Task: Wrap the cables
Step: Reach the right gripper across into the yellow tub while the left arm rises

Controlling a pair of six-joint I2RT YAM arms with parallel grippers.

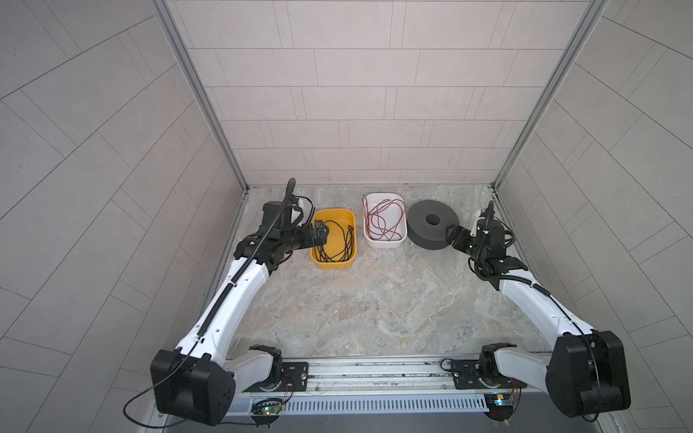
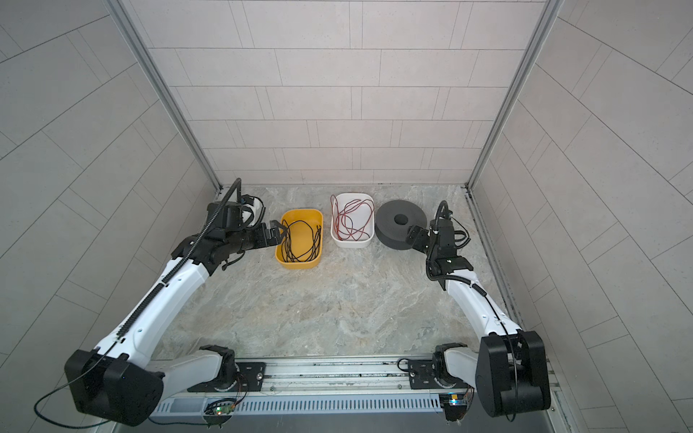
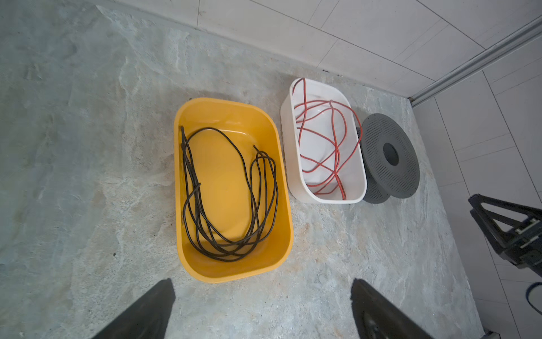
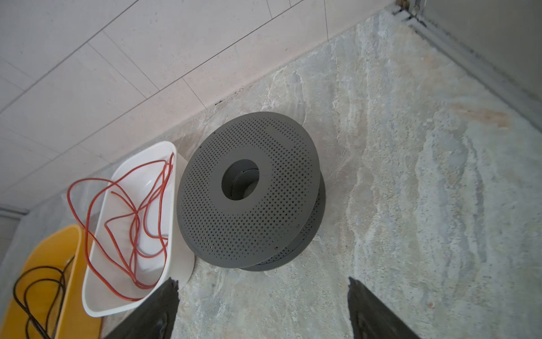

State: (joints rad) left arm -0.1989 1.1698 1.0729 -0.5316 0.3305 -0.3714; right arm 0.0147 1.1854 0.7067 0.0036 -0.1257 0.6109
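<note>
- In both top views the black cable (image 1: 348, 241) lay in loose loops inside the yellow tub (image 1: 333, 267). Beside it a white tub (image 1: 382, 244) held a red wire (image 1: 378, 221), and a grey perforated spool (image 1: 423, 229) stood just right of that.
- There, the left gripper (image 1: 321, 233) hung over the yellow tub's left edge with its jaws spread. The right gripper (image 1: 450, 235) sat at the spool's near right side (touching or not, I could not tell).
- The left wrist view showed its fingers (image 3: 146, 311) wide apart with nothing between them, and the cable untouched in the tub beyond.
- The right wrist view showed both fingers (image 4: 152, 311) parted and empty, facing the spool.
</note>
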